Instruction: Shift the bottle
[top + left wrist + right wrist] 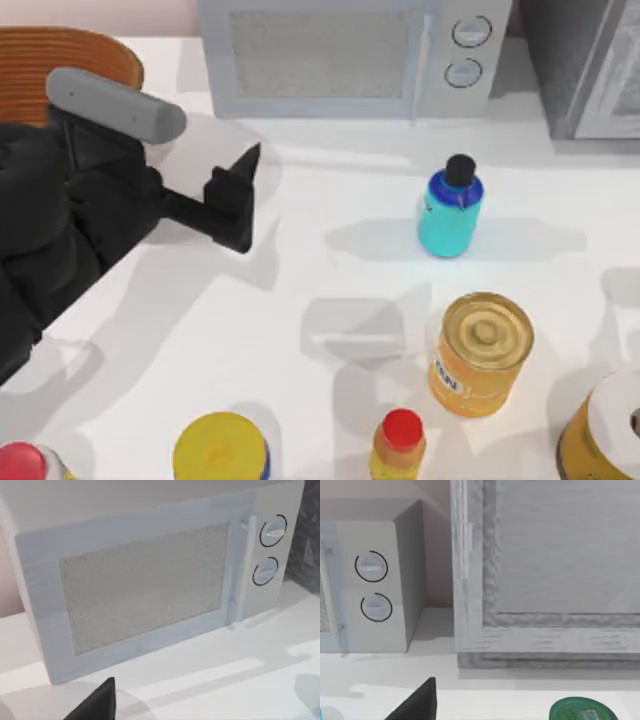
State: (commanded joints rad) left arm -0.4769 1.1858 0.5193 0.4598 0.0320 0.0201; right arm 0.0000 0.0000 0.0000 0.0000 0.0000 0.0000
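Jaws on the left gripper (238, 200) hang over the counter's (300, 290) left half, forward of the microwave (345, 55); whether they stand apart or together I cannot tell, since the top view shows just a dark wedge-shaped finger mass at the end of the black arm. A dark fingertip (97, 702) shows in the left wrist view, with the microwave's door and 2 round dials beyond it.

The bottle (450, 212) stands upright on the counter, right of centre, just in front of the microwave's dial end. Its body is teal-cyan, its shoulder blue, its cap black and round. It is well apart from the left gripper, with bare counter between them, and nothing touches it.

Nearer the front edge, the golden can (481, 353) stands upright, apart from the bottle and a little to its right. The yellow bottle with a red cap (399, 447) stands beside the can, to its left and nearer the front edge. A yellow-lidded container (221, 450) sits further left along that edge, and another can with a pale top (605, 430) sits at the right edge. A brown round object (65, 65) lies at the far left corner.

In the right wrist view a dark fingertip (417, 702) of the right arm shows over the counter, facing a grey cabinet (545, 570) that stands beside the microwave, with a green lid (581, 711) close by.
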